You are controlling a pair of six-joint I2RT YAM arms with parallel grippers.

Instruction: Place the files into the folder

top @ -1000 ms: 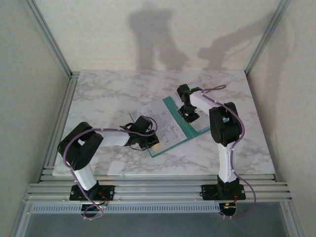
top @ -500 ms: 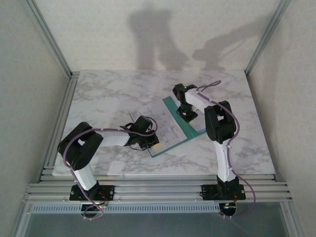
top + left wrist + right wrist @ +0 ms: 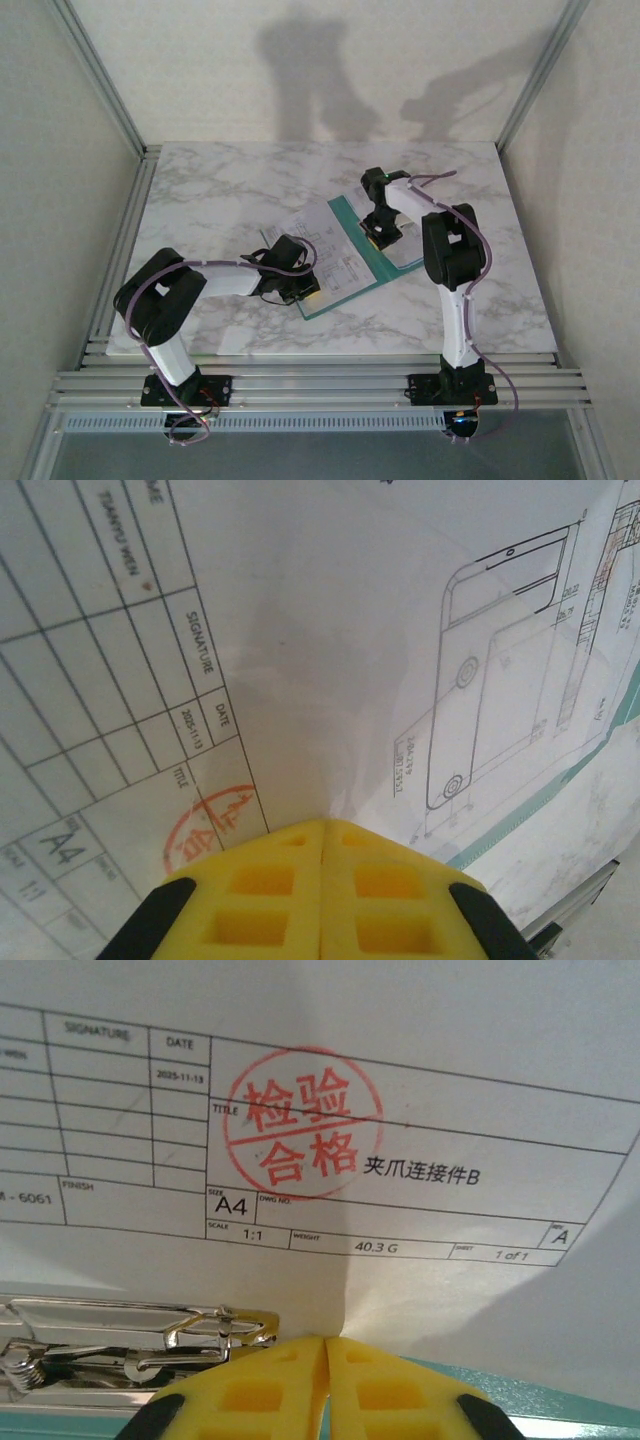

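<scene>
Pinching the files (image 3: pixel 340 262) with jaws pressed together, the left gripper (image 3: pixel 325 825) sits at their 8 o'clock corner. The right gripper (image 3: pixel 327 1340), nearly closed, is at the left edge of the right-hand papers over the mid-table folder (image 3: pixel 372 268).

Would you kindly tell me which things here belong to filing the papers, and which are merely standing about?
For the job: paper sheets; teal folder; metal clip inside the folder; left tool; right tool.
Just there: marble table; metal rails along its near edge.
</scene>
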